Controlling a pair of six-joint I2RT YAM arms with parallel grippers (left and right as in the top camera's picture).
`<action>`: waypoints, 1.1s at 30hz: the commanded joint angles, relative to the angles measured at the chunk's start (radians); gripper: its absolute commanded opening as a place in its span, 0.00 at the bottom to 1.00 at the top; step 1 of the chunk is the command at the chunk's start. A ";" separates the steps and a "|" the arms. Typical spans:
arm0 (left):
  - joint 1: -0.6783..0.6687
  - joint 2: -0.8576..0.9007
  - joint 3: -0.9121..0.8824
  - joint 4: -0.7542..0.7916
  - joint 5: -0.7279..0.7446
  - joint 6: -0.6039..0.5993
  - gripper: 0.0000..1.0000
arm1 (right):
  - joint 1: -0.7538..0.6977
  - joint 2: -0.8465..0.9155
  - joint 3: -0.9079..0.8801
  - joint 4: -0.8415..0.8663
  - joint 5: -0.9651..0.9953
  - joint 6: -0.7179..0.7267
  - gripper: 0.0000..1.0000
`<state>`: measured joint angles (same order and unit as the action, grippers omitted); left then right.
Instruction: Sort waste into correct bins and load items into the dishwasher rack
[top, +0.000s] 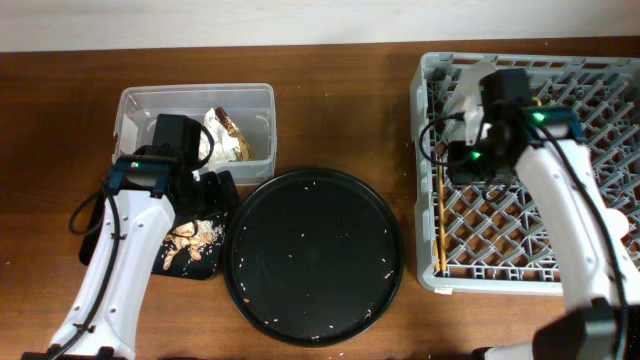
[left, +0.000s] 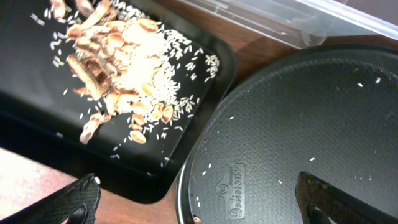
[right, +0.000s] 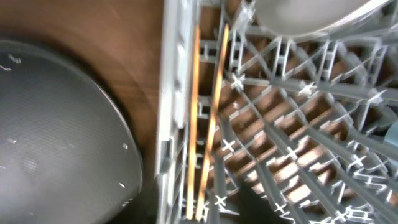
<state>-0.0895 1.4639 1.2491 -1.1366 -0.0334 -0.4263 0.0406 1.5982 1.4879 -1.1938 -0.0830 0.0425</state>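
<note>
Against rack (top: 500, 283) wall: chopsticks (top: 440, 215) flat | left hand (left: 199, 196) spread above black tray (left: 25, 112) rim | right hand (top: 468, 160): cannot tell

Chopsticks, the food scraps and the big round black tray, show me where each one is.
chopsticks (right: 212, 124), right wrist view, midway along the right-hand stick.
food scraps (left: 134, 68), left wrist view, middle of the rice pile.
round black tray (top: 315, 235), overhead view, bare centre of its floor.
</note>
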 joint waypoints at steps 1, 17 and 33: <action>-0.005 -0.015 0.005 0.037 0.050 0.111 0.99 | -0.052 -0.053 0.023 0.043 -0.179 -0.040 0.69; -0.109 -0.182 -0.123 -0.069 0.027 0.203 0.99 | -0.076 -0.348 -0.223 0.043 -0.163 -0.087 0.89; -0.111 -1.005 -0.409 0.128 -0.023 0.188 0.99 | -0.076 -1.077 -0.643 0.176 -0.122 -0.087 0.98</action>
<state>-0.1970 0.4667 0.8513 -1.0088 -0.0456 -0.2283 -0.0303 0.5217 0.8520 -1.0180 -0.2214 -0.0486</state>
